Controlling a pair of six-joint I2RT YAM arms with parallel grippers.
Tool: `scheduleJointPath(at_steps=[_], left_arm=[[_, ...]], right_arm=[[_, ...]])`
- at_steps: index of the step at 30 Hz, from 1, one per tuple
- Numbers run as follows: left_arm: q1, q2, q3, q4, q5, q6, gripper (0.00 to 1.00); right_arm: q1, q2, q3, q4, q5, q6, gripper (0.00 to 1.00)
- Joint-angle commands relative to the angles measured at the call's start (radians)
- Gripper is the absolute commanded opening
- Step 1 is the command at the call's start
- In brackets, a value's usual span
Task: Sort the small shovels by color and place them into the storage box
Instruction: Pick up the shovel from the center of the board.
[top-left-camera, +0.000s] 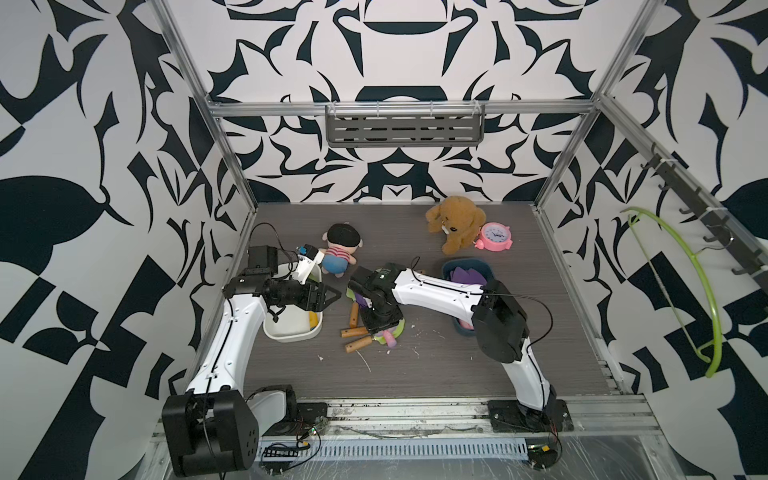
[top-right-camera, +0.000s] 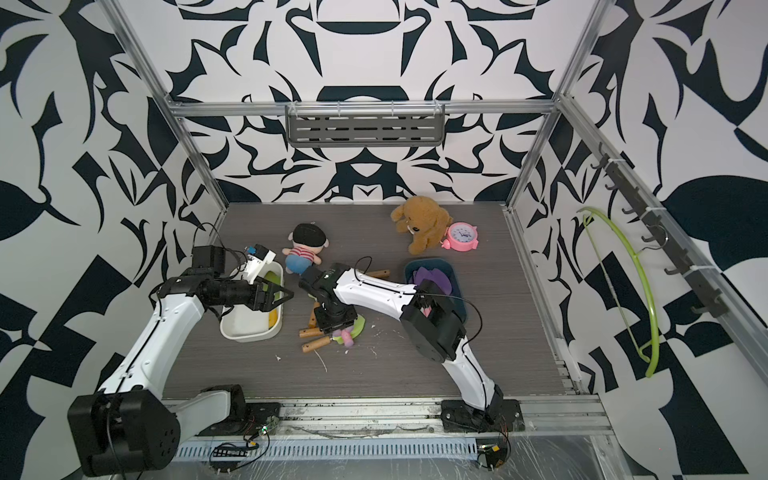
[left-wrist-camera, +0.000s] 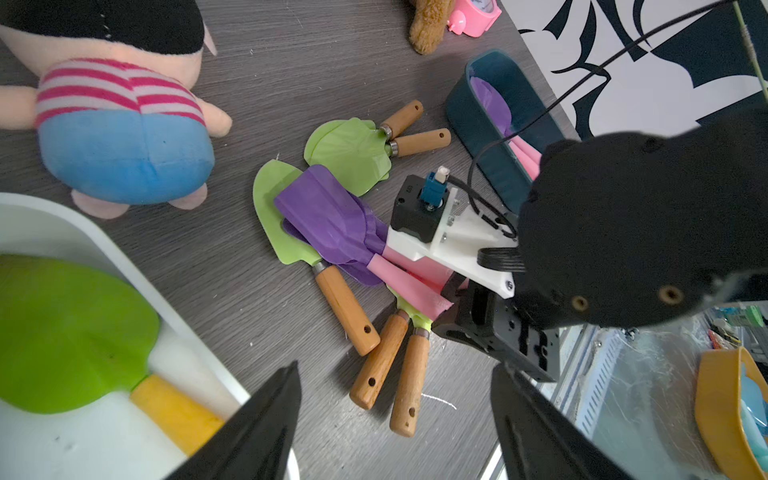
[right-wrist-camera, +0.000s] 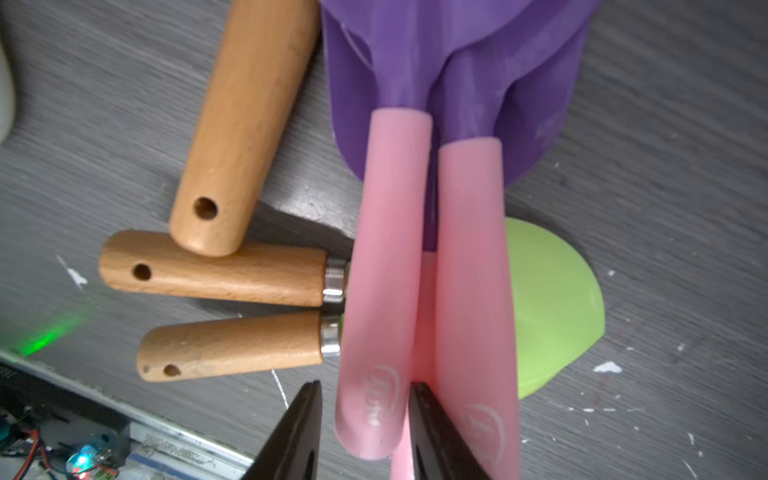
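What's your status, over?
Left gripper open, by white box. Right gripper astride pink handle, grip unclear. Second purple shovel alongside, green shovels underneath.

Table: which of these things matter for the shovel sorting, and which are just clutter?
Job: purple shovels; green shovels; white box; dark blue box.
Lying about: striped plush doll; brown plush dog; pink alarm clock.

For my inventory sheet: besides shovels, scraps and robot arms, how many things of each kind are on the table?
Plush toys (dog, doll): 2
Pink alarm clock: 1
Storage boxes (white box, dark blue box): 2
Total: 5
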Motion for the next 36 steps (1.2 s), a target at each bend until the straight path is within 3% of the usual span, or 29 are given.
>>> scheduleJointPath(at_steps=[1, 19, 25, 36], left_arm=[[0.005, -0.016, -0.013, 0.004, 0.032, -0.005, 0.79], [0.011, -0.026, -0.024, 0.012, 0.044, -0.016, 0.79], [0.012, -0.03, -0.029, 0.014, 0.047, -0.02, 0.79], [0.012, -0.01, -0.037, 0.075, 0.129, -0.112, 0.78]], right_arm=[[-0.007, -0.006, 0.04, -0.02, 0.044, -0.003, 0.4], [-0.011, 0.071, 0.063, 0.005, 0.067, -0.016, 0.38], [-0.011, 0.068, 0.043, 0.017, 0.09, -0.014, 0.3], [-0.007, -0.161, -0.128, 0.129, 0.203, -0.016, 0.16]])
